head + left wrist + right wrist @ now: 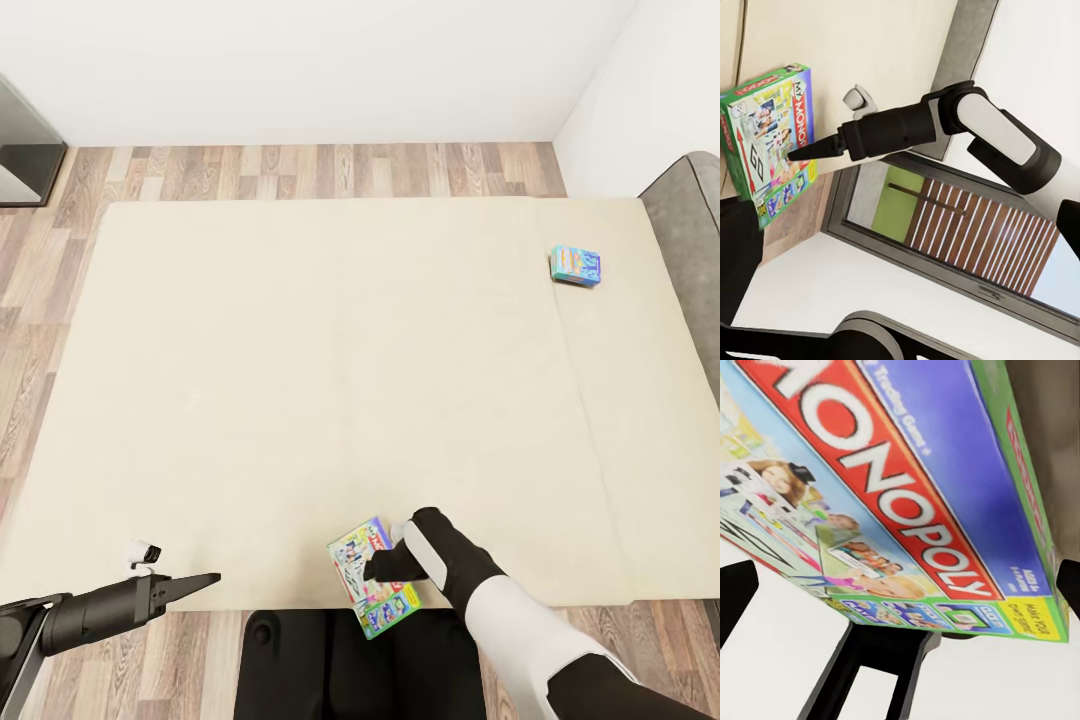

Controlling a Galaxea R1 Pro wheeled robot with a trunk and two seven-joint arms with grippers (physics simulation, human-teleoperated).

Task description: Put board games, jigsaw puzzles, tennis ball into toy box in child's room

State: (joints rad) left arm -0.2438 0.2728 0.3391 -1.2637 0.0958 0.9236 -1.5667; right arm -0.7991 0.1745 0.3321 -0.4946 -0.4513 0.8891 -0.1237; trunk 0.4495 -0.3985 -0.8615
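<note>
Head view: right claw (385,570) at the bed's (300,350) near edge.
It is open at the Monopoly box (368,578); left claw (205,579), open, empty; blue game (575,266) far corner.

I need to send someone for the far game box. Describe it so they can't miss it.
Start at the wide beige bed and go to the end by the grey headboard. There a small blue box lies flat, alone on the mattress. The other box, the Monopoly box, is larger, white-and-green, and at the right gripper.

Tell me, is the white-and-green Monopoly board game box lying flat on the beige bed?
No: white-and-green Monopoly box overhangs the beige bed edge.
</note>
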